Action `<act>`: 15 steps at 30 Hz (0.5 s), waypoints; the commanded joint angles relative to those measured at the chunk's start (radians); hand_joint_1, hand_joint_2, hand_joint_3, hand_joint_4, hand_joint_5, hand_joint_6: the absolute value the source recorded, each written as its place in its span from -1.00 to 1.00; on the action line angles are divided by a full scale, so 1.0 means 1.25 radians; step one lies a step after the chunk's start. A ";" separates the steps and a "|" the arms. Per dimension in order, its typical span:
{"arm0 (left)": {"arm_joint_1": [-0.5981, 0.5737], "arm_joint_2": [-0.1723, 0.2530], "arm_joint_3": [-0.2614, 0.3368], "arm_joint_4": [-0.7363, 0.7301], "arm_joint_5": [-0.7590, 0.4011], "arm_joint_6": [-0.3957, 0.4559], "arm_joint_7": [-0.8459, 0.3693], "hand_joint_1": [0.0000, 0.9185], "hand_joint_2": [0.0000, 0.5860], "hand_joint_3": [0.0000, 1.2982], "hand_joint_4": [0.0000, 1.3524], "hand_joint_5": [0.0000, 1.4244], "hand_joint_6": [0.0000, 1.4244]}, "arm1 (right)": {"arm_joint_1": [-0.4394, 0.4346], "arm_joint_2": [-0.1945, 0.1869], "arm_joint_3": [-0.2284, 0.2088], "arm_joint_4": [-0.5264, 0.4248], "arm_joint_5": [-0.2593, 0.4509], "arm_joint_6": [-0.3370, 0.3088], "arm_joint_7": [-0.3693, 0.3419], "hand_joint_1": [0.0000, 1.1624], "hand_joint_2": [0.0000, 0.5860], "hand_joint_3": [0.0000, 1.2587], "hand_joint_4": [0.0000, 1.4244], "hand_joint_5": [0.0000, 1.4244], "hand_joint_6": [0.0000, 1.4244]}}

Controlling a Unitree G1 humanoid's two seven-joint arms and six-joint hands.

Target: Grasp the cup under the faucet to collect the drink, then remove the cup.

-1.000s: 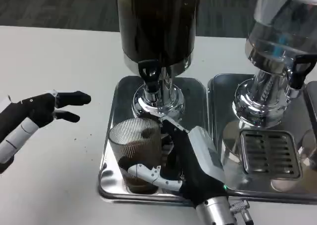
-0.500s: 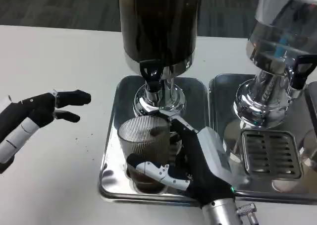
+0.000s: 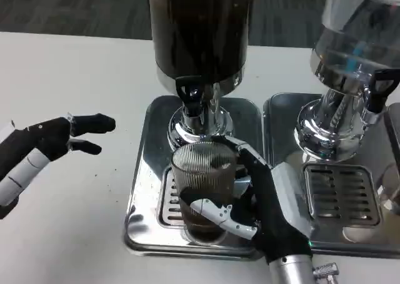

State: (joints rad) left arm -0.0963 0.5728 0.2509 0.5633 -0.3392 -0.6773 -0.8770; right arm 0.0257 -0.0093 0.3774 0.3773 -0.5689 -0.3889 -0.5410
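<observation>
Gripping the cup (image 3: 203, 187) from the right side is the right hand (image 3: 265, 202), white thumb wrapped across the near wall and dark fingers around the far side. The cup's a ribbed, see-through tumbler with a bit of dark drink in the bottom, sitting over the slotted grate of a shiny steel drip tray (image 3: 147, 171), right below the black faucet (image 3: 190, 96). Just one cup here.

Over on the left, the left hand (image 3: 47, 143) hovers above the white table (image 3: 69, 77) with nothing in it, black fingers stretched out and pointing toward the tray, well apart from everything.

Further back there are two dispensers: the one behind the cup (image 3: 200, 30) is a dark cylinder full of brown liquid on a chrome pedestal, and the one to the right (image 3: 353, 46) is clear, also on a chrome base, with its own black tap and a second steel tray (image 3: 340, 193) with a slotted grate. A few dark specks dot the table near the left tray edge.
</observation>
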 commanded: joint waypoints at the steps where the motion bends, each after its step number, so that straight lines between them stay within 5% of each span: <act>1: -0.009 0.007 -0.010 0.004 0.016 0.008 -0.004 -1.00 -0.52 -0.46 -0.60 -0.72 -0.46 | 0.001 0.008 -0.008 -0.036 0.004 -0.032 -0.018 0.21 -0.21 -0.29 -0.13 0.22 0.65; 15: -0.015 0.004 -0.016 0.016 0.020 0.007 -0.004 -1.00 -0.52 -0.47 -0.60 -0.72 -0.45 | 0.021 0.003 -0.025 -0.075 0.013 -0.035 -0.013 0.21 -0.21 -0.27 -0.11 0.22 0.65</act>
State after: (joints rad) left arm -0.1025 0.5728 0.2422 0.5712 -0.3373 -0.6750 -0.8771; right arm 0.0486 -0.0098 0.3581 0.3223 -0.5606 -0.3934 -0.5395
